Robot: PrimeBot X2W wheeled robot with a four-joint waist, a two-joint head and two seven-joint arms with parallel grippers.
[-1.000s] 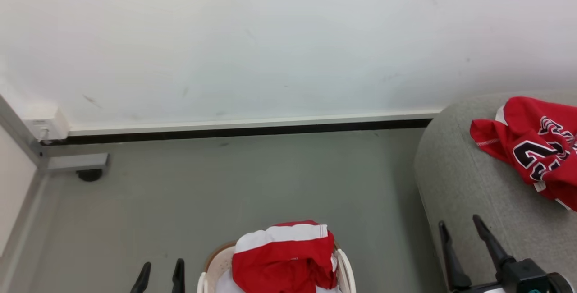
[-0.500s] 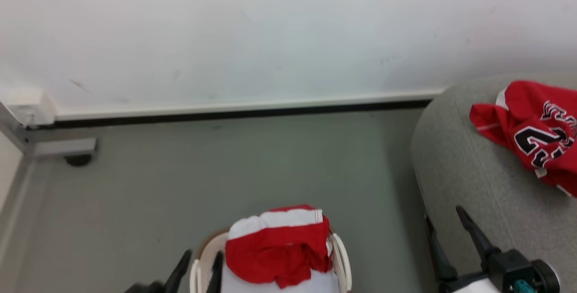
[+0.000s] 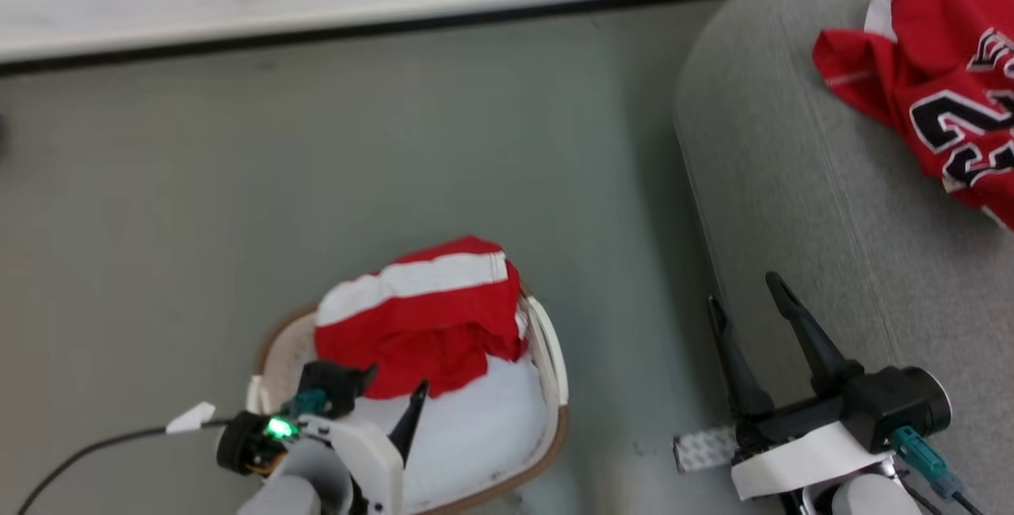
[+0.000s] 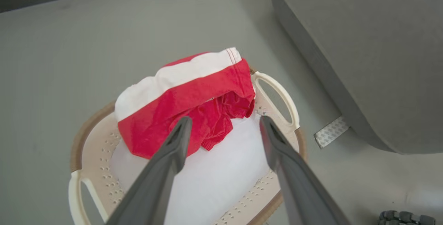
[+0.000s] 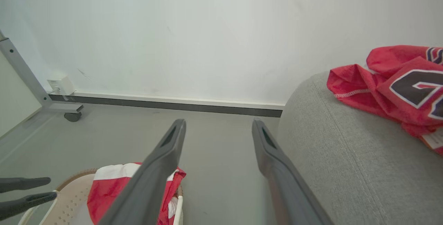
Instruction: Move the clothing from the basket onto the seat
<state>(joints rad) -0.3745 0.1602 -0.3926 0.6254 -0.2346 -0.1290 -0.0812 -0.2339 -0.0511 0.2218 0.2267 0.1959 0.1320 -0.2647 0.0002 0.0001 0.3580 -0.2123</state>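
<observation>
The red piece with the white band (image 4: 193, 90) lies heaped at the far side of the basket (image 4: 277, 90), just beyond the spread fingers of the left gripper (image 4: 225, 121), its band running left to right. The right gripper (image 3: 744, 290), also spread, is farther away, by the seat (image 3: 792, 143).

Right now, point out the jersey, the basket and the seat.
jersey (image 3: 923, 75): head view, red fabric beside the black number.
basket (image 4: 104, 145): left wrist view, perforated inner wall, left side.
seat (image 3: 792, 182): head view, bare grey upholstery left of the jersey.
</observation>
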